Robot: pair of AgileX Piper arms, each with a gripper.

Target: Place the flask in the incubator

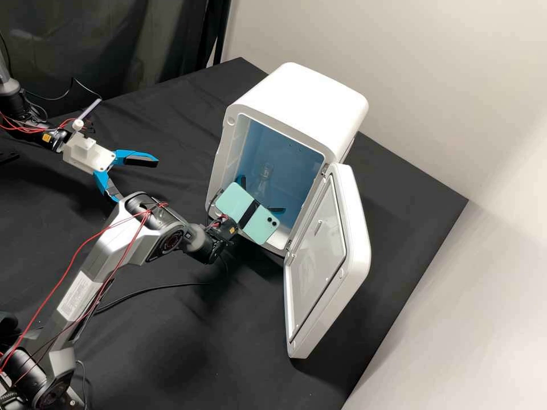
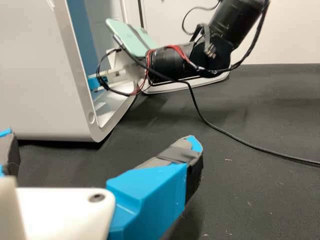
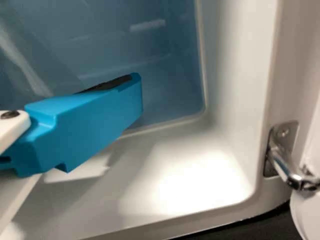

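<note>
Flask (image 1: 266, 172), clear glass at frame centre inside the incubator (image 1: 319, 108), looks light, slippery, fragile; grasp its neck. Right gripper (image 1: 260, 195) gapes empty nearby.

Lab: black-draped bench (image 1: 188, 341), small white incubator (image 1: 307, 102), dark curtain (image 1: 114, 40) backdrop, bare white wall (image 1: 427, 68).
</note>
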